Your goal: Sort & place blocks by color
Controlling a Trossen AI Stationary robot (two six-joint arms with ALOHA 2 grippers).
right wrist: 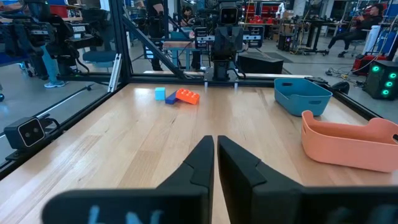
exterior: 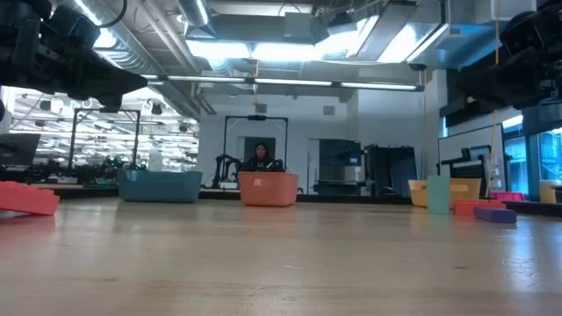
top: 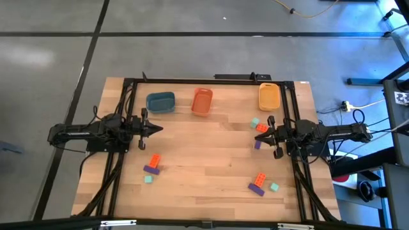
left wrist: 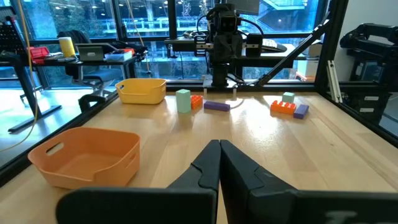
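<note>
Three clusters of blocks lie on the wooden table. Each holds an orange-red brick, a purple brick and a mint-green cube: brick [top: 154, 160] at near left, brick [top: 261, 179] at near right, brick [top: 262, 128] with cube [top: 255, 122] and purple brick [top: 257, 144] at the right. My left gripper [top: 160, 128] [left wrist: 219, 144] hovers shut at the left, pointing level across the table. My right gripper [top: 257, 136] [right wrist: 215, 140] hovers shut at the right, above the right cluster, facing the left one. Neither holds anything.
Along the far edge stand a blue-grey tray [top: 160, 102], an orange tray [top: 202, 101] and a yellow tray [top: 269, 96]. A black frame [top: 211, 80] runs around the table's far and side edges. Bare wood lies between the two grippers. A person sits in the room beyond.
</note>
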